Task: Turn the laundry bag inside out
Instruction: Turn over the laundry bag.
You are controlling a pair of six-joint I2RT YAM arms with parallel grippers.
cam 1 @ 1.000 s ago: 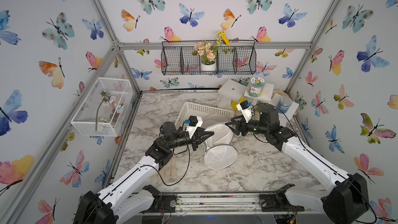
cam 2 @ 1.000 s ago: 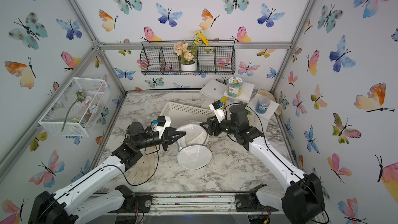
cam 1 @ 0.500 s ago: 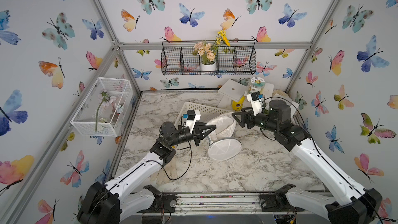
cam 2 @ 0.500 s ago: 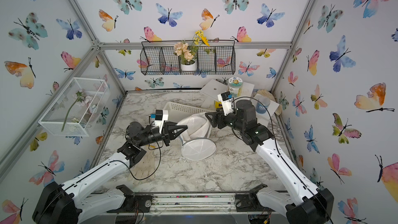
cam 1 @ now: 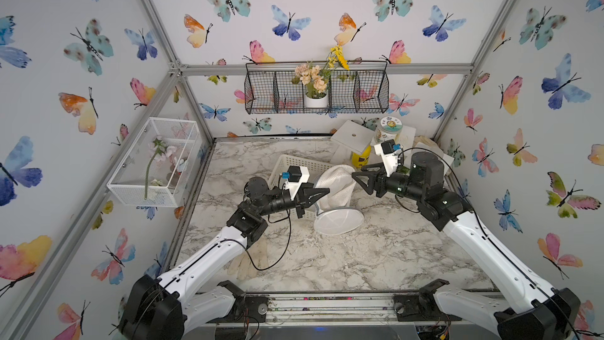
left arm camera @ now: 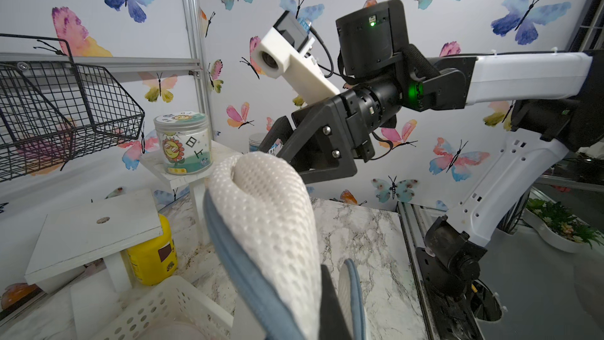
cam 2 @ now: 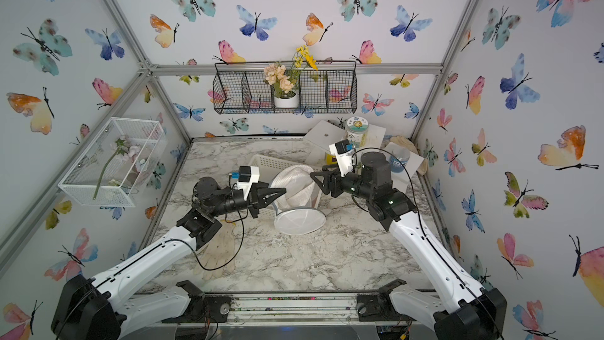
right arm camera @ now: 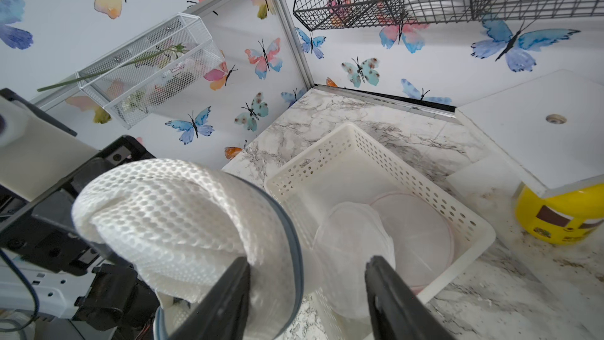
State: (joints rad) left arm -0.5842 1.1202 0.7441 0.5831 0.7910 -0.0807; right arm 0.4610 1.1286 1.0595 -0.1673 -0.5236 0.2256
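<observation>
Laundry bag (cam 1: pixel 338 188): white honeycomb mesh, blue-trimmed round rim.

Since a second ago I've raised my left pincer (cam 1: pixel 324 191) a little. The laundry bag (cam 1: pixel 340 181) now stands taller off the counter (cam 1: pixel 376 256), and its round end (cam 1: pixel 338 222) has slid toward the back. My right pincer (cam 1: pixel 359 183) has lifted and moved back too.
</observation>
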